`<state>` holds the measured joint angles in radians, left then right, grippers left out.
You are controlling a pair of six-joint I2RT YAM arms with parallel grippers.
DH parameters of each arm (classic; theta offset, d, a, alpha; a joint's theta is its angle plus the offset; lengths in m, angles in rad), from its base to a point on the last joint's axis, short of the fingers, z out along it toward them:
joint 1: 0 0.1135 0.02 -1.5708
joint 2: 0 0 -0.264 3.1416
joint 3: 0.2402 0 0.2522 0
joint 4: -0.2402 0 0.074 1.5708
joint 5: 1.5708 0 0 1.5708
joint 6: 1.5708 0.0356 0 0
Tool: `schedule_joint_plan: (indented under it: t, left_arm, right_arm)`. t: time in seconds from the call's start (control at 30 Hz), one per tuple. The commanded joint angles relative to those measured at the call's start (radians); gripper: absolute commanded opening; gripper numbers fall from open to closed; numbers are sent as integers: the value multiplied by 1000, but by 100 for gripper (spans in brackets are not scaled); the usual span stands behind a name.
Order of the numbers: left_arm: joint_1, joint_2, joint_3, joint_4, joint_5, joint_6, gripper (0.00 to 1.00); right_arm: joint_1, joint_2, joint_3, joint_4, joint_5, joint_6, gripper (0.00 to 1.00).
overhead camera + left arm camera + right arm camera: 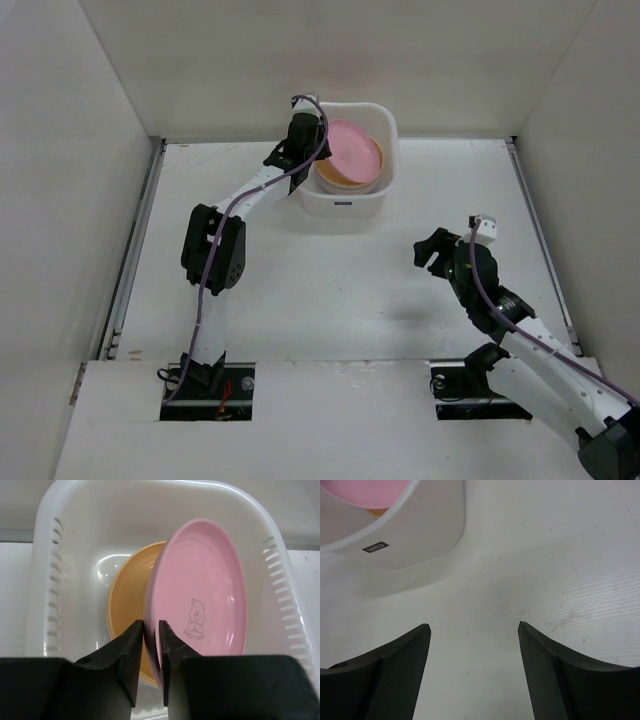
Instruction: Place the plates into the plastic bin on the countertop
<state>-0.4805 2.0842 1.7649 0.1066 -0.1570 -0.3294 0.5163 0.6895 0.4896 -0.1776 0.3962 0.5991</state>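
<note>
Two plates show in these views, and both are inside the plastic bin (346,207), which stands against the far edge of the countertop (330,300), about midway along it. An orange plate (125,600) lies lowest in the bin. Over it is a pink plate (200,590). The left gripper (151,626) is clamped on that plate's rim, jaws nearly together with only the thin edge between them. The gripper reaches in over the bin's left wall, so the plate runs away from it toward the right edge of the countertop, hollow side up. In the left wrist view the pink plate looks tilted, with its held edge raised off the orange plate. We cannot tell whether its far edge touches the orange plate or the bin wall.

We judge the step in hand to be the release. It turns on the pink plate hanging almost directly over the orange one and within the bin's walls, so opening the jaws should let it drop and nest. The arm would then need to lift out over the left wall without catching the rim.

The right gripper (472,630) hovers above the countertop toward the right edge, jaws spread wide and holding nothing, pointed toward the bin and well apart from it. The left arm is plainly the nearer.
</note>
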Motion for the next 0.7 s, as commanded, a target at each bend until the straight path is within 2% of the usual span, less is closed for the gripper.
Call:
schedule_joint_plan:
  t: [0.0, 0.07, 0.13, 0.23, 0.4, 0.47, 0.5, 0.67]
  left_arm:
    - [7, 10, 62, 50, 4, 36, 22]
    - [4, 14, 62, 54, -3, 53, 35]
    - [0, 13, 62, 59, -3, 72, 39]
    - [-8, -10, 65, 61, -12, 101, 51]
    - [-36, -107, 54, 61, -47, 173, 83]
    - [-60, -192, 24, 68, -74, 203, 96]
    - [-74, -243, 1, 74, -90, 219, 100]
    - [-132, -508, -178, 82, -182, 279, 100]
  right_arm:
    - [-9, 15, 7, 39, -5, -2, 77]
    - [-9, 22, 6, 43, -7, -2, 77]
    - [-9, 28, 6, 44, -5, -2, 77]
    - [-9, 36, 7, 53, -3, -4, 77]
    - [-2, 41, 24, 55, 4, -1, 77]
    - [11, 41, 33, 53, 6, -1, 77]
    - [17, 41, 40, 52, 7, -1, 77]
    - [63, 38, 70, 49, 30, -18, 79]
